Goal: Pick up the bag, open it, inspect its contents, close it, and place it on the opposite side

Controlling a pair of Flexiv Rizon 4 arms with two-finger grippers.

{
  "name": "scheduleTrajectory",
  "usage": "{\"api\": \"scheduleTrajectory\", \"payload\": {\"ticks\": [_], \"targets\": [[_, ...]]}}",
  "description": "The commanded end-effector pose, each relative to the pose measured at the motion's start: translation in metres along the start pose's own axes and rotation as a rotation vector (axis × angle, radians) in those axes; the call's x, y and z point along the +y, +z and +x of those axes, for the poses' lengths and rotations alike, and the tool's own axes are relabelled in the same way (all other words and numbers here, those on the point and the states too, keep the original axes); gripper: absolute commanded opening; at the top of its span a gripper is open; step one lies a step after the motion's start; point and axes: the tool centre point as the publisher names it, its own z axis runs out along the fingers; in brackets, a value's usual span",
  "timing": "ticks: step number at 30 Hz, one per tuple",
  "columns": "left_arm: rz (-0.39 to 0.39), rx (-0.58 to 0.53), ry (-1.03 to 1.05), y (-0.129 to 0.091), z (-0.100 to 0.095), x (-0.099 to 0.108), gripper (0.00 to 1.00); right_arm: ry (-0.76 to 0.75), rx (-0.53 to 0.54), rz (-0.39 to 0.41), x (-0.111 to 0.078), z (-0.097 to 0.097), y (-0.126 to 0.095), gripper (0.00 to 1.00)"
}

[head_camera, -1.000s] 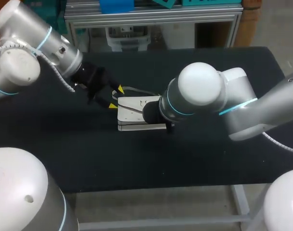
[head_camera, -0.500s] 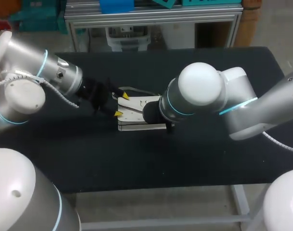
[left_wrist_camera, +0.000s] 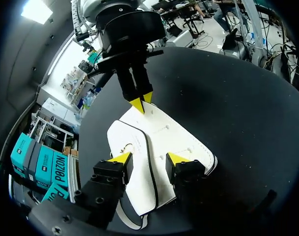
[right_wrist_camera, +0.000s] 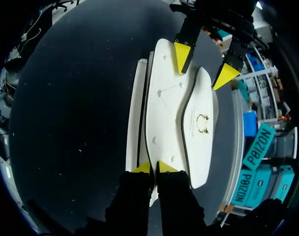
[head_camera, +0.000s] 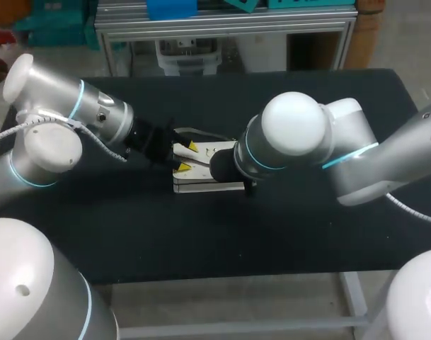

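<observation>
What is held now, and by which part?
The right tool pinches the white bag at the edge of one end. The left tool stands open over the other end, holding nothing.

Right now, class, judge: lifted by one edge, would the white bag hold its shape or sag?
Probably stiff: the white bag lies flat with crisp-edged panels. Likely light, as it looks thin. The right gripper pinches one end, so it may tilt or swing.

Head camera looks down from behind; wrist cameras, close, apparently face across the bag (left_wrist_camera: 183, 142).
</observation>
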Motion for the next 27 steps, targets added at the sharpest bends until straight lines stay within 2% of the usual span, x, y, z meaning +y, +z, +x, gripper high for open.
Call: {"api": "scheduleTrajectory", "payload": {"ticks": [1,7,9,12,14,16,18,19,27], "targets": [[0.005,-0.012,0.005,0.008,-0.005,0.006,0.42,0.001,-0.005,0.0,0.0,0.004,0.004,0.0],[-0.013,-0.03,0.022,0.014,-0.013,0.012,0.42,0.001,-0.005,0.0,0.0,0.004,0.004,0.0],[-0.008,-0.031,0.022,0.016,-0.015,0.014,0.39,0.001,-0.005,0.0,0.0,0.004,0.004,0.0],[-0.009,-0.036,0.017,0.018,-0.018,0.017,0.18,0.001,-0.005,0.0,0.0,0.004,0.004,0.0],[-0.014,-0.039,0.017,0.019,-0.02,0.019,0.13,0.001,-0.005,0.0,0.0,0.004,0.004,0.0],[-0.017,-0.042,0.017,0.019,-0.022,0.02,0.13,0.001,-0.005,0.0,0.0,0.004,0.004,0.0],[-0.012,-0.046,0.015,0.019,-0.024,0.02,0.06,0.001,-0.005,0.0,0.0,0.004,0.004,0.0],[-0.01,-0.049,0.015,0.019,-0.025,0.02,0.0,0.001,-0.005,0.0,0.0,0.004,0.004,0.0],[0.025,-0.065,-0.006,0.002,-0.033,0.015,0.0,0.001,-0.005,0.0,0.0,0.004,0.004,0.0]]}}
